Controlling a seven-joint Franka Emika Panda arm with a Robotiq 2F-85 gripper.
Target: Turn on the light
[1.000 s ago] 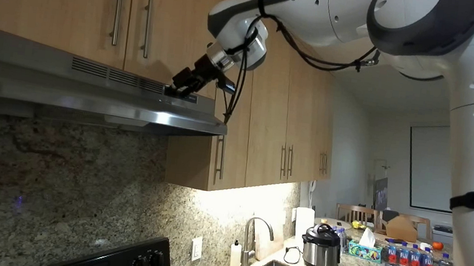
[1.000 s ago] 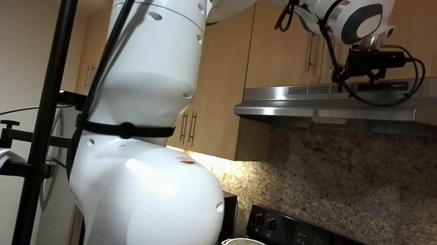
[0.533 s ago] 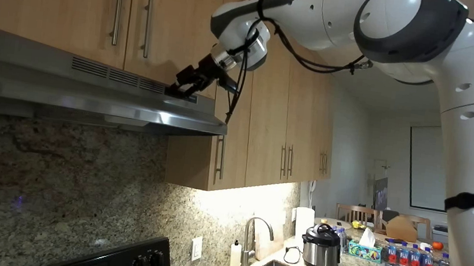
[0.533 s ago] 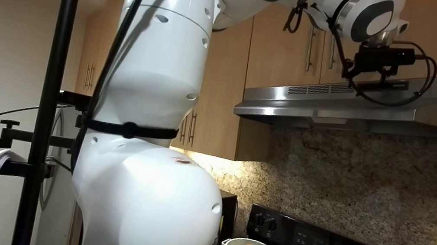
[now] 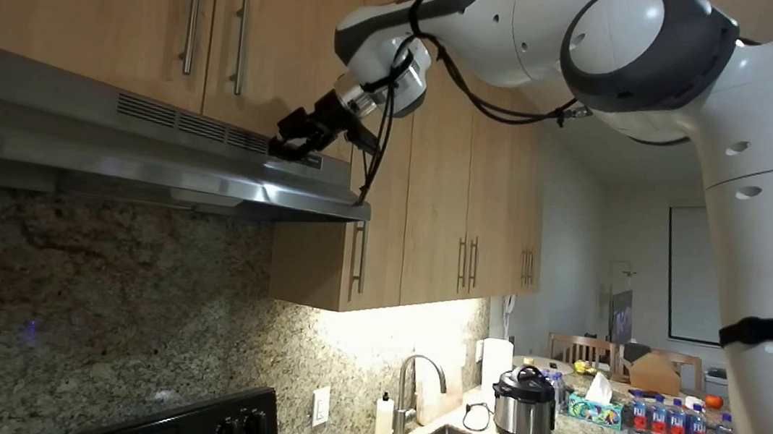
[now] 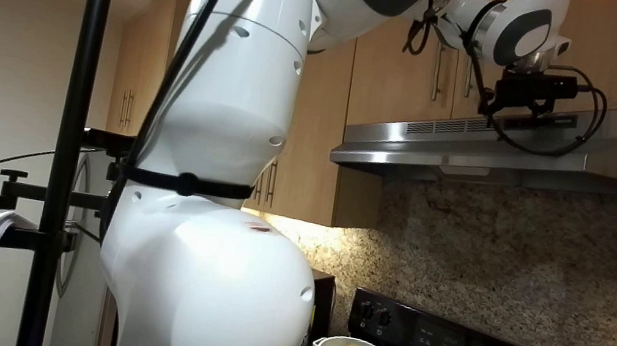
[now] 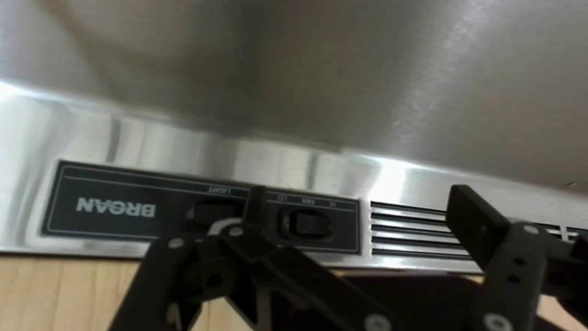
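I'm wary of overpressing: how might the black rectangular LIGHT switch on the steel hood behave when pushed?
The LIGHT switch looks solid, so probably stiff; seated in a dark, flat rectangular panel, it likely moves only slightly.

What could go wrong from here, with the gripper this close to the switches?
In the wrist view, one finger of the open gripper shows between the light switch and fan switch; a slip might press the wrong one. Cables loop in front of the range hood in an exterior view and could snag on its edge.
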